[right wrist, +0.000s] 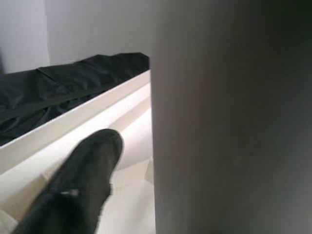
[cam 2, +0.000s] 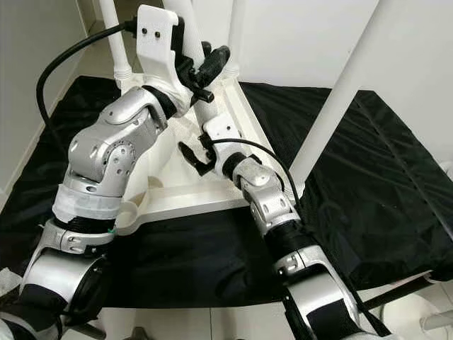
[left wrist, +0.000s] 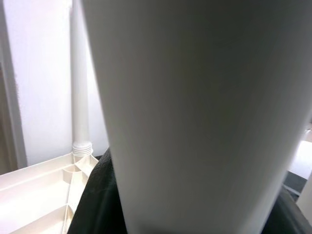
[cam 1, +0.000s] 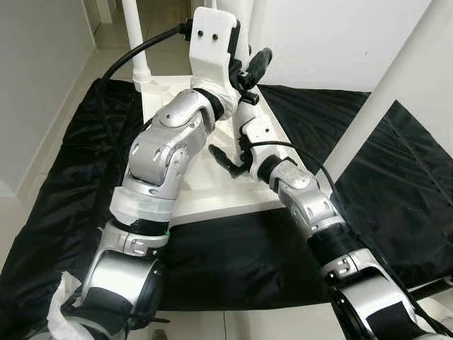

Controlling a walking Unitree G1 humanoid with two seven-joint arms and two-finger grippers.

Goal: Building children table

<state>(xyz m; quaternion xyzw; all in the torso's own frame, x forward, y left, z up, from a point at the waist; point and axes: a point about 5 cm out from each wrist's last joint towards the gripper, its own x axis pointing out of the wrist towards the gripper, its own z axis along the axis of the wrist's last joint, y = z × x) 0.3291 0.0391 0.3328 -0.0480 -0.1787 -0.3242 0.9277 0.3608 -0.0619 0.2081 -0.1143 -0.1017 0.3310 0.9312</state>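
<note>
Lying upside down on a black sheet [cam 1: 396, 177], the white plastic tabletop [cam 1: 233, 198] shows its ribbed underside, surely so that the legs can go into its corner sockets from above. Three white legs stand up from it: one at the far corner on the robot's left [cam 1: 133, 35], one at the far corner on the right [cam 2: 236, 35], and a long one at the near right corner [cam 2: 340, 92].

A fourth leg [cam 2: 202, 106] rises over the middle of the tabletop, between the two arms. The left tool [cam 1: 251, 74] is high up on this leg, above the tabletop. One black finger [cam 1: 260, 60] lies against the leg, and in the left wrist view the leg passes very close before the camera, so I judge that this tool has closed on the leg to keep it upright; the other finger is hidden. The right tool [cam 1: 228, 161] is low, just above the underside and beside the foot of the same leg. Its two black fingers are spread apart with the leg between them. In the right wrist view one finger [right wrist: 83, 185] rests near the leg but apart from it.

I think this leg is not yet seated at the remaining near left corner [cam 2: 131, 216], and the low tool waits to guide its end.
</note>
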